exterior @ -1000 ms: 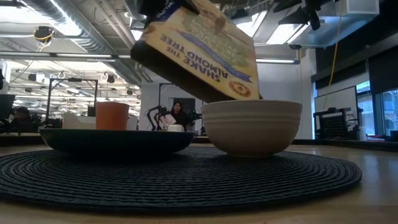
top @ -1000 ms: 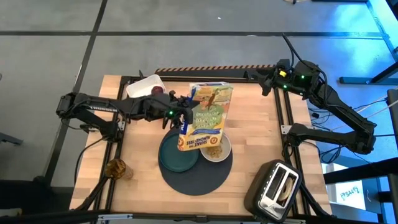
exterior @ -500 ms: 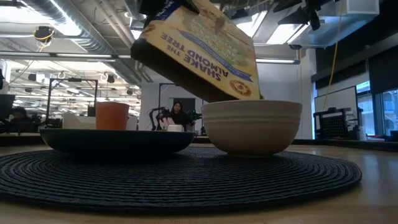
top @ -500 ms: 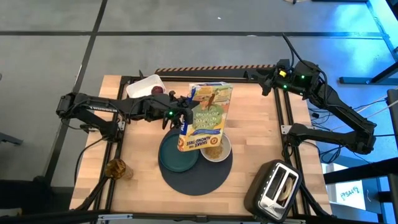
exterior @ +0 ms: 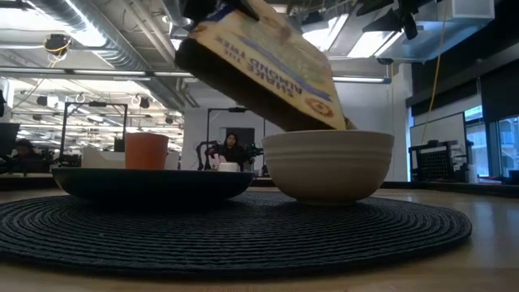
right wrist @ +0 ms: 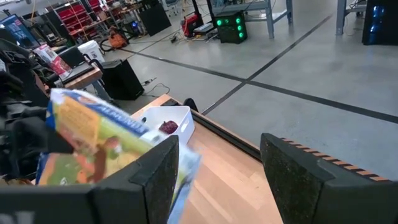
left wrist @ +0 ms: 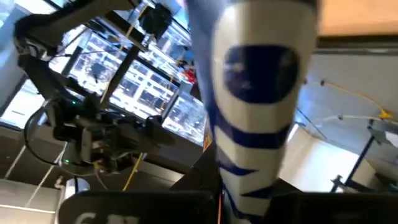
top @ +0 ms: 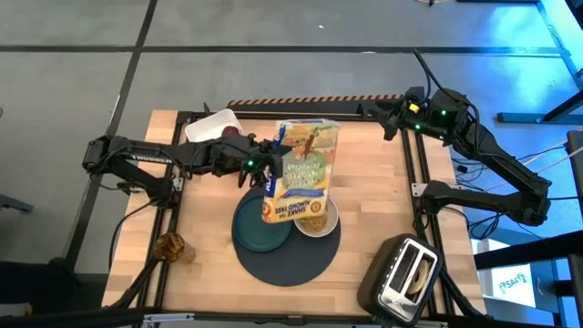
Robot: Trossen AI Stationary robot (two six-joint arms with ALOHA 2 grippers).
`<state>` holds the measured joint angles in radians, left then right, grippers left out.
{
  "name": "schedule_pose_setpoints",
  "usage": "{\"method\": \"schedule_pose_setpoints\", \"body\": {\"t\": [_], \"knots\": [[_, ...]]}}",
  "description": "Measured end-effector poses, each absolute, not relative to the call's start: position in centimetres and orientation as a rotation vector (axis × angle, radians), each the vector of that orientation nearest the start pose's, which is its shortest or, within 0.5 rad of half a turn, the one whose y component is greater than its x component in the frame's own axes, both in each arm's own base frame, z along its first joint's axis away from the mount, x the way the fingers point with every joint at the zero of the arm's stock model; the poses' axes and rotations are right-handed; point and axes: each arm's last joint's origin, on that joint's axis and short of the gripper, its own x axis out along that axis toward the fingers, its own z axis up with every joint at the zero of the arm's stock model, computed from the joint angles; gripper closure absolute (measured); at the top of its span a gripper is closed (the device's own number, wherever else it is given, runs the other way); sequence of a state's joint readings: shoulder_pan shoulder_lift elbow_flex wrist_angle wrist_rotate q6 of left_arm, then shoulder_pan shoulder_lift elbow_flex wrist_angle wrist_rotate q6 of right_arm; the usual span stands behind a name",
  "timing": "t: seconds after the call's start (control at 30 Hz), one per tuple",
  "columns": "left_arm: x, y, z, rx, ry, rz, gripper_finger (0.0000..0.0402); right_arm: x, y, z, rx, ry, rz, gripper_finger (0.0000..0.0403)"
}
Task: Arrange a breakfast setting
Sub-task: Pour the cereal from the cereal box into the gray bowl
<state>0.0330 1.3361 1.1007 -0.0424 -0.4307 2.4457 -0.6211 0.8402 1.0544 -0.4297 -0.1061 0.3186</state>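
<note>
Left end effector (top: 265,170) tips cereal box (top: 301,173) mouth-down over white bowl (top: 318,219).

The left arm reaches flat across from the table's left edge, its left gripper (top: 267,170) closed on the side of the tipped cereal box (top: 301,173), just left of it. The right arm is folded at the table's back right corner, well apart from the box, its right gripper (top: 386,116) pointing toward it with the fingers (right wrist: 303,180) spread apart.
</note>
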Motion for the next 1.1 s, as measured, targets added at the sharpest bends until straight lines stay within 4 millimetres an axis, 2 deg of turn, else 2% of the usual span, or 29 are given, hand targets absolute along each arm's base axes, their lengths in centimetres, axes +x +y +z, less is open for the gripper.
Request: {"method": "schedule_pose_setpoints", "body": {"t": [0.57,0.8,1.1], "knots": [[29.7,2.7,32.6,2.204,0.786,-0.139,0.0397,13.5,-9.3,38.6,0.395,0.163,-0.547,0.0189],[29.5,3.9,32.6,2.085,0.819,-0.081,0.0397,13.5,-9.3,38.6,0.395,0.163,-0.544,0.0189],[28.6,5.2,31.2,1.938,0.944,-0.181,0.0397,13.5,-9.3,38.6,0.396,0.165,-0.537,0.0189]]}}
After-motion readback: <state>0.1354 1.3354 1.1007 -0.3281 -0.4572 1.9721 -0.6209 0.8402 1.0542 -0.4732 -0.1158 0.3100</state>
